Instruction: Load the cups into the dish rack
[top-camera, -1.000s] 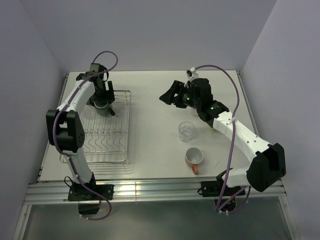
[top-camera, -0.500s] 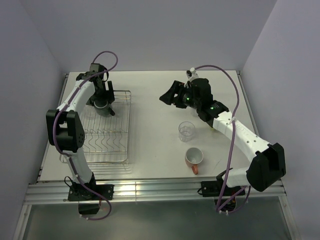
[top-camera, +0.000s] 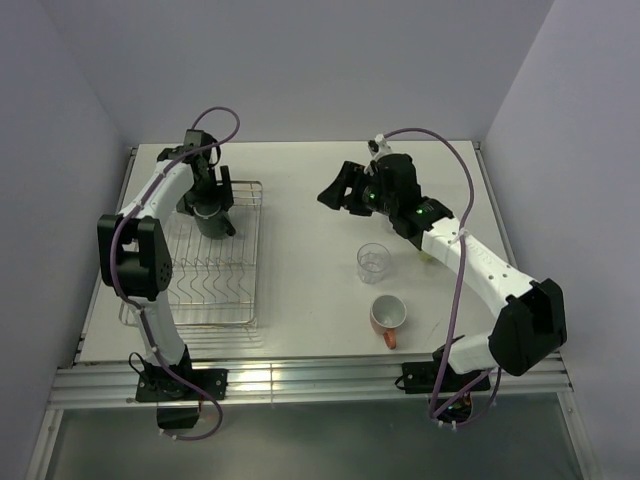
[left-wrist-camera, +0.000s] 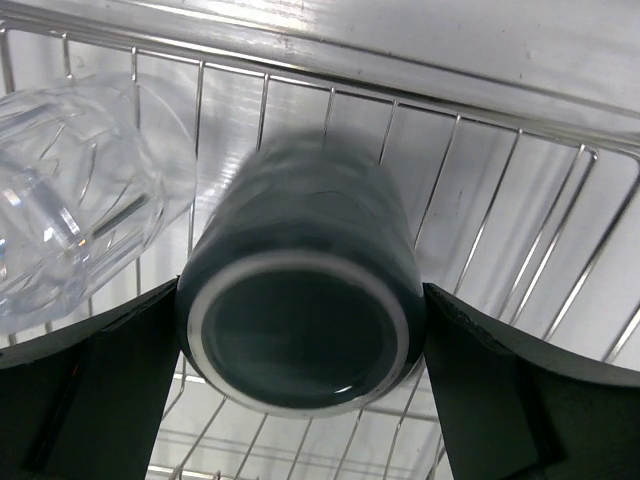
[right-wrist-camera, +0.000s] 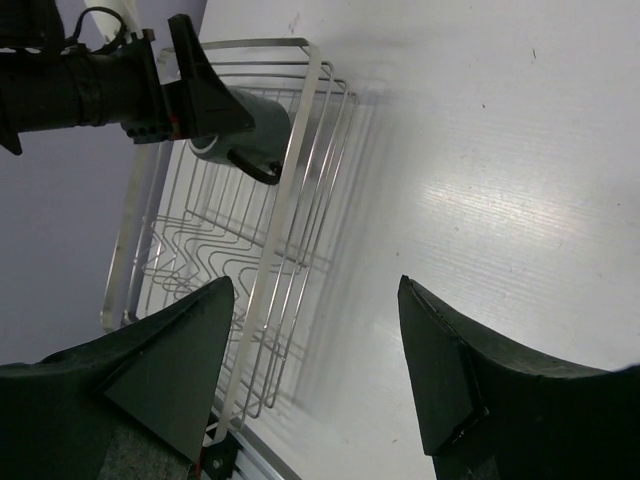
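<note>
Left wrist view: shows the left gripper with jaws spread fully wide, clamping nothing; finds the black glazed mug standing between them on the rectangular silver wire dish rack, just beside a clear glass tumbler. Elsewhere shows the right gripper with jaws open and empty above the white surface, which carries a second clear tumbler and an orange mug.

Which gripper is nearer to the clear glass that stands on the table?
Right. The right gripper hangs open just beyond the clear glass, slightly to its left. The left gripper is far off, astride the black mug in the dish rack.
</note>
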